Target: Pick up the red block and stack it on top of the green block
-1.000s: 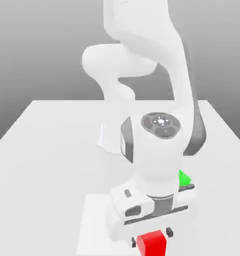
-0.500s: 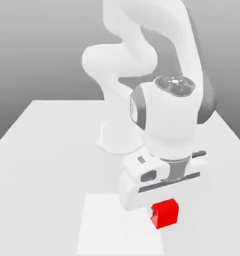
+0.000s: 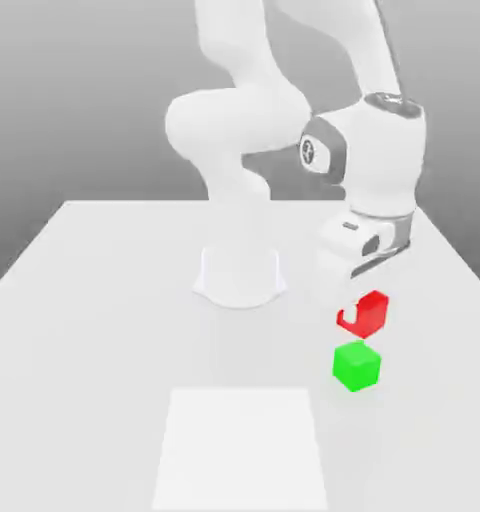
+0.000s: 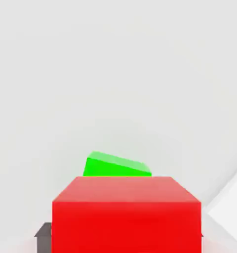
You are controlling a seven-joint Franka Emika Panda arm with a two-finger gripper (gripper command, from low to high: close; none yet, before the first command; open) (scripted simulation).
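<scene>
Above the white table point(image 3: 84, 300), toward the exterior view's right, the gripper point(image 3: 364, 300) holds the red block point(image 3: 364, 312) up in the air. Its fingers are closed tight on the block, one on each side.

A second ago the arm was low at the near edge of the table, with the red block right down by the table top. Half a second ago it was lifting the block up. Now the arm has swung away to the far right and the block hangs high. So the pick-up part looks done, and the carrying part is nearly done too.

The green block point(image 3: 357, 365) sits on the table just under the red block, a little nearer to us. The two blocks are close but not touching. In the hand view, the red block point(image 4: 126, 217) is big and close, and the green block point(image 4: 115, 165) peeks out past its edge, so the red one is not quite over it yet.

A flat pale square point(image 3: 239, 450) lies on the table at the near side, left of the green block.

Next, I think the arm needs a small move to line up, then a slow drop down.
</scene>
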